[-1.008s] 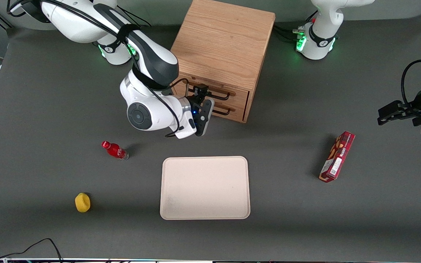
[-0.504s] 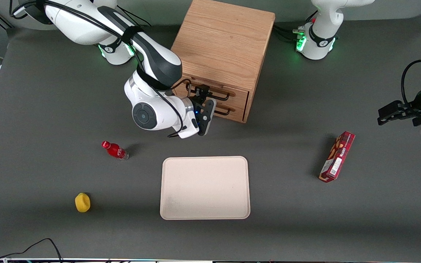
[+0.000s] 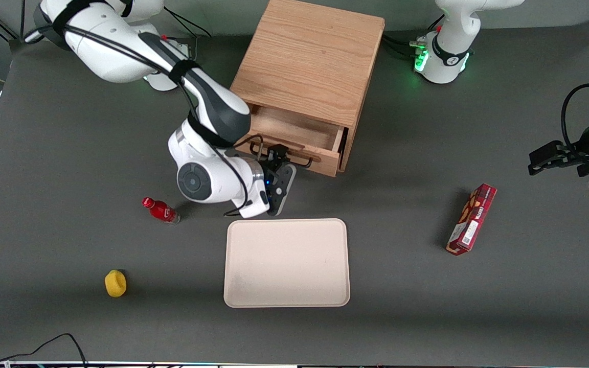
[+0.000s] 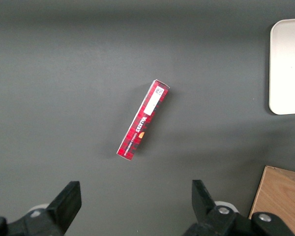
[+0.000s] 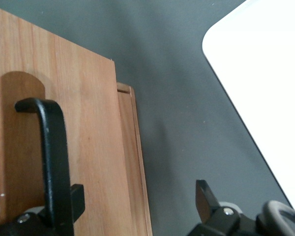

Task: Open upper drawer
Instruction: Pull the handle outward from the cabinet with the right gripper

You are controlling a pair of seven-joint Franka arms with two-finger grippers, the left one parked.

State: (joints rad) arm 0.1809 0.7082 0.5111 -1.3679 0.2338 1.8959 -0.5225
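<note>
Seemingly well along, the upper drawer (image 3: 294,134) juts from the cabinet (image 3: 311,56) toward the front camera, its bare inside showing, with the gripper (image 3: 278,159) at its black handle (image 3: 280,155) to draw it out. Up close from the right wrist, the handle (image 5: 51,157) runs beside one finger (image 5: 76,197). The fingers stand apart, one hooked behind it, though contact is hard to judge.

White right arm (image 3: 120,51) with dark grey joints, black cables, black tool (image 3: 280,164).
</note>
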